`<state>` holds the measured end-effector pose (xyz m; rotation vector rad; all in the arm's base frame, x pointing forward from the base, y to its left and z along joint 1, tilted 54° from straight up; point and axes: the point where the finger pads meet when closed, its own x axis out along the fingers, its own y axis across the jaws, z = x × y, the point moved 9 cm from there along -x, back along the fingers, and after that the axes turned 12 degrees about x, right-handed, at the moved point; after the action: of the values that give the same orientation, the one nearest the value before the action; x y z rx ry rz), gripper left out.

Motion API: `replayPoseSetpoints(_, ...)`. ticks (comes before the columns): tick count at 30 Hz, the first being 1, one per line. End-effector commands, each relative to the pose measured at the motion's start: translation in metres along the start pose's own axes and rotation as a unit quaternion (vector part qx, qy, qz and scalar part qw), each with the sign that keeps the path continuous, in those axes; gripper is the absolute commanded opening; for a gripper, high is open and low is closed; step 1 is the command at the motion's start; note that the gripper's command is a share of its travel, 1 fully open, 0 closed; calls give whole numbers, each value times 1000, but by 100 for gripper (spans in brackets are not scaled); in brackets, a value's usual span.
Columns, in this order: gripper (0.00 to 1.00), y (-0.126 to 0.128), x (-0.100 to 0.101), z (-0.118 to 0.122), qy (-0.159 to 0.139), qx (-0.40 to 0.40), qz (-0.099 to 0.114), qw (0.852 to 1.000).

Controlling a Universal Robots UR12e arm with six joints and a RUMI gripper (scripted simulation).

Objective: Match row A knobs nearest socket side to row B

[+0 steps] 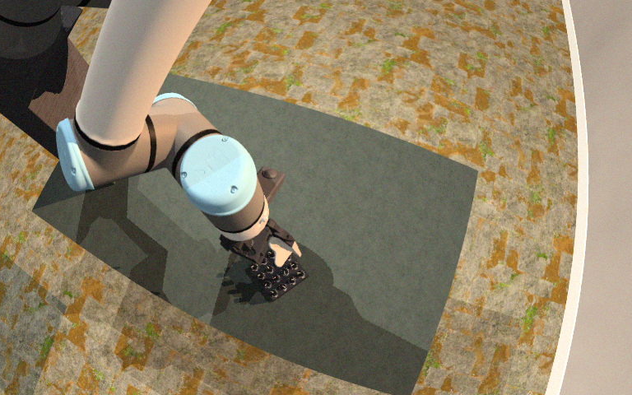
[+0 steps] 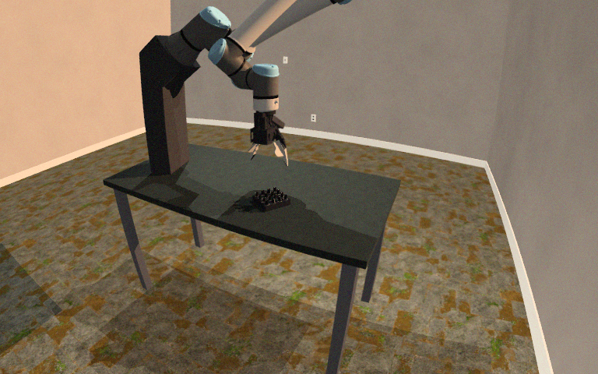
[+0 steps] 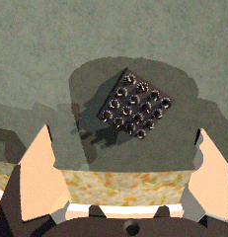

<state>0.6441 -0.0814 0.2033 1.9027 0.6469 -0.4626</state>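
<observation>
The dark knob box (image 1: 280, 281) (image 2: 270, 202) (image 3: 136, 108) lies flat on the table, turned at an angle in the wrist view. Several black knobs with pale marks around them stand on its top in a grid. The marks are too small to read surely, and I cannot make out the socket side, so I cannot tell which row is A. My gripper (image 2: 269, 162) (image 3: 123, 128) is wide open and empty, pointing down, well above the box. In the wrist view the whole box shows beyond and between the fingertips. In the top view the gripper hides part of the box's upper edge.
The dark grey-green table (image 1: 383, 195) (image 2: 339, 194) (image 3: 192, 30) carries the box. The arm's dark pedestal (image 2: 165, 111) stands at the table's far left end in the exterior view. Shadows of the arm fall around the box.
</observation>
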Motion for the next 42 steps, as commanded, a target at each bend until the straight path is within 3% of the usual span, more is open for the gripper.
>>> replayPoseSetpoints(1, 100, 1, -27, 0, 0, 0, -1, 1000)
replayPoseSetpoints(13, 100, 1, -54, 0, 0, 0, -1, 1000)
replayPoseSetpoints(42, 100, 1, -55, 0, 0, 0, -1, 1000)
